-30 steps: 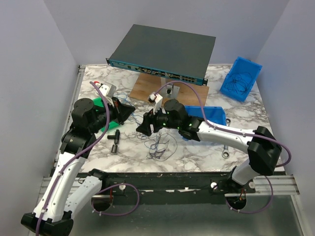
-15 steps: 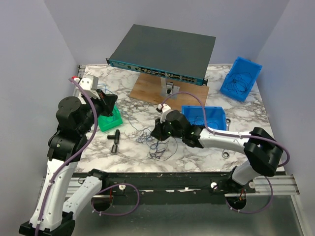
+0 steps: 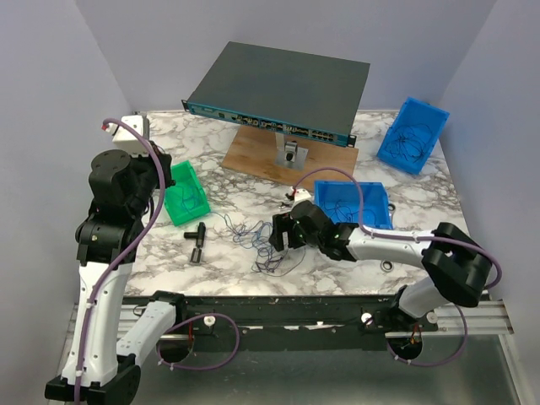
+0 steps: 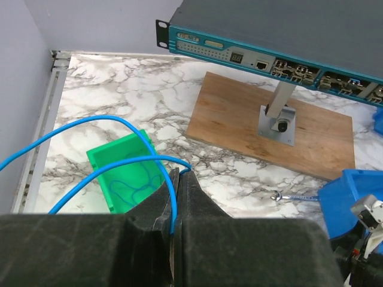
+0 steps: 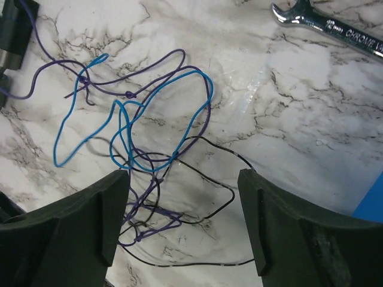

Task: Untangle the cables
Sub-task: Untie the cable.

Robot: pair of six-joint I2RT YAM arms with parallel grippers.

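Observation:
The cables (image 3: pixel 268 246) lie as a loose tangle of thin blue, purple and black wires on the marble table, in front of the middle. In the right wrist view the tangle (image 5: pixel 143 149) lies just below and to the left of my right gripper (image 5: pixel 182 182), which is open and empty. In the top view the right gripper (image 3: pixel 277 235) hangs low over the tangle. My left gripper (image 4: pixel 179 174) is shut on a bright blue wire (image 4: pixel 90 122), which loops out to the left above a green bin (image 4: pixel 119 161). In the top view the left gripper (image 3: pixel 162 181) is raised beside that bin.
A green bin (image 3: pixel 187 200) holding wire stands left of the tangle. A black T-shaped part (image 3: pixel 197 240) lies near it. Two blue bins (image 3: pixel 353 201) (image 3: pixel 413 135), a network switch (image 3: pixel 283 89) on a stand over a wooden board (image 3: pixel 253 156), and a wrench (image 5: pixel 335 30) are around.
The left arm has pulled back up and to the left, holding the blue wire. The right gripper has moved toward the front right and now sits over the tangle.

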